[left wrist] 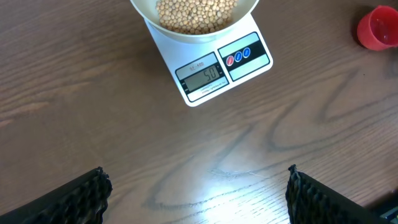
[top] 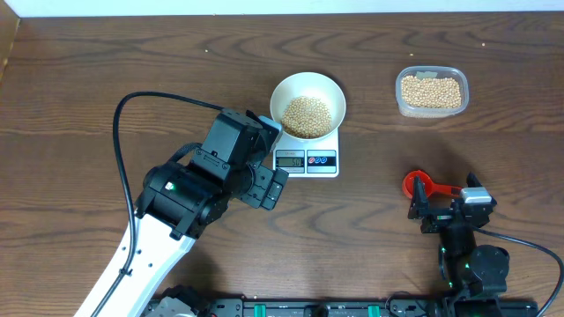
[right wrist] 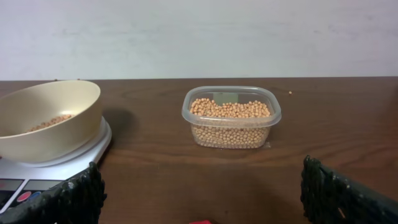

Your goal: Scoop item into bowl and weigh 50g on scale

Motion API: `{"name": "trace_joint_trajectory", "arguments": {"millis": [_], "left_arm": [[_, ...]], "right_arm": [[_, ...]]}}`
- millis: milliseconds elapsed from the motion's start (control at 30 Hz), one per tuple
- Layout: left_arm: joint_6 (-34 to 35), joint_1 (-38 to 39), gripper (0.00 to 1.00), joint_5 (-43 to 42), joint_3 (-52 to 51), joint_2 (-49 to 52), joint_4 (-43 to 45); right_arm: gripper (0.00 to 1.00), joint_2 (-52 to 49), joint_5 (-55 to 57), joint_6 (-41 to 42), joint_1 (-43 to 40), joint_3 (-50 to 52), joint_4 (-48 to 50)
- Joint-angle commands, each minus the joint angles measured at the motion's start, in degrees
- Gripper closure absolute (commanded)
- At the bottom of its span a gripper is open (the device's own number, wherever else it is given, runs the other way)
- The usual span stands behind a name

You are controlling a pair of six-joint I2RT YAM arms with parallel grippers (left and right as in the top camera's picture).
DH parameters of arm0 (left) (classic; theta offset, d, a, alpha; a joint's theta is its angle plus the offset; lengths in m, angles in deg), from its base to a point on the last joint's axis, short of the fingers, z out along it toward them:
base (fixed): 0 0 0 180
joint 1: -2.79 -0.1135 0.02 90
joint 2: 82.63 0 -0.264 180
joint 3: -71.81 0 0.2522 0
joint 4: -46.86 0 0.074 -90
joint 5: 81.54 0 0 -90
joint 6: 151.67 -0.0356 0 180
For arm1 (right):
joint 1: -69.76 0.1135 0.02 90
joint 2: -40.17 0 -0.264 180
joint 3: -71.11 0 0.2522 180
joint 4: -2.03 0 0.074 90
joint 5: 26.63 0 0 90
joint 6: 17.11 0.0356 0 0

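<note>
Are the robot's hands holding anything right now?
Nothing is held. The left end effector and right end effector are both open, gripping nothing. The red scoop lies loose beside the right one.

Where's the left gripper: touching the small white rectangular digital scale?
Apart. Left wrist view shows bare wooden table between the left gripper and the white digital scale.

Light even and moderate, no hard shadows. Overhead view sharp. Left wrist: pale glare patch on tabletop (left wrist: 211, 179), low centre; scale (left wrist: 214, 65) digits soft. Right wrist: bowl (right wrist: 50, 118) throws soft shadow rightward; bottom corners dark, out of focus.
</note>
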Motion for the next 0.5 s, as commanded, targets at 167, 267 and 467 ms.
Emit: {"name": "trace_joint_trajectory", "arguments": {"millis": [167, 267, 467], "left_arm": [[-0.37, -0.35, 0.02, -0.04, 0.98, 0.17, 0.74], [-0.35, -0.35, 0.02, -0.07, 0.98, 0.13, 3.23], [-0.35, -0.61, 0.02, -0.04, 0.35, 0.09, 9.20]], "right_arm": [[0.01, 0.57, 0.87, -0.70, -0.20, 0.09, -0.26], [0.01, 0.57, 0.87, -0.70, -0.20, 0.09, -0.26], [0.01, 0.57, 0.87, -0.70, -0.20, 0.09, -0.24]]}}
